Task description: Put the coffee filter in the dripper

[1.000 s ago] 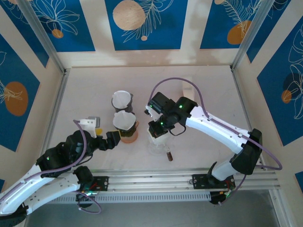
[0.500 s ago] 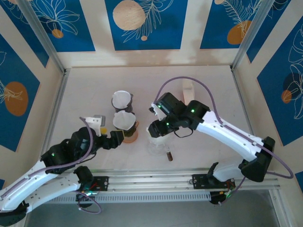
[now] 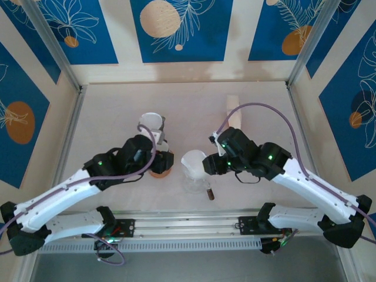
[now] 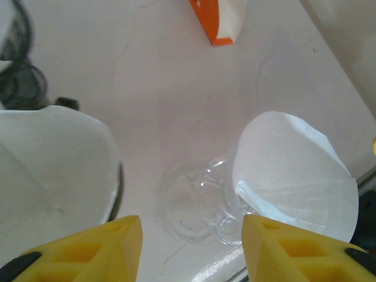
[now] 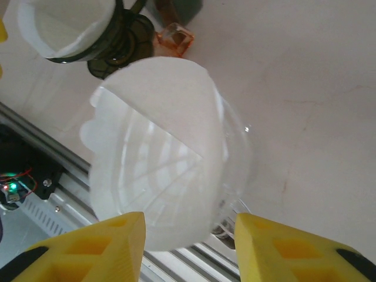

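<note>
Filter: the white paper filter (image 5: 158, 147) sits inside the dripper (image 3: 197, 183), with one flat side standing above the glass rim.
Dripper: clear glass, upright near the middle of the counter (image 3: 117, 117), between the two arms.
Right jaws: released. The yellow fingers (image 5: 106, 247) stand apart on either side of the filter's near edge and are not touching it. In the overhead view they sit just right of the dripper.
Left jaws: parted, with nothing gripped between them. They hang above the counter between a spare filter (image 4: 53, 170) on its dark stand and the dripper.
Right arm (image 3: 282, 170), change: a second ago its jaws were clenched directly over the dripper and hid it. It has since drawn back to the right, so the dripper and filter are now in plain sight.
Left arm (image 3: 111, 170), change: it was low at the near left, short of the orange-based stand (image 3: 158, 172). It has since swung in and now covers most of that stand.
Unchanged: the far filter stand (image 3: 151, 122) and the tan box (image 3: 234, 110) are where they were.
</note>
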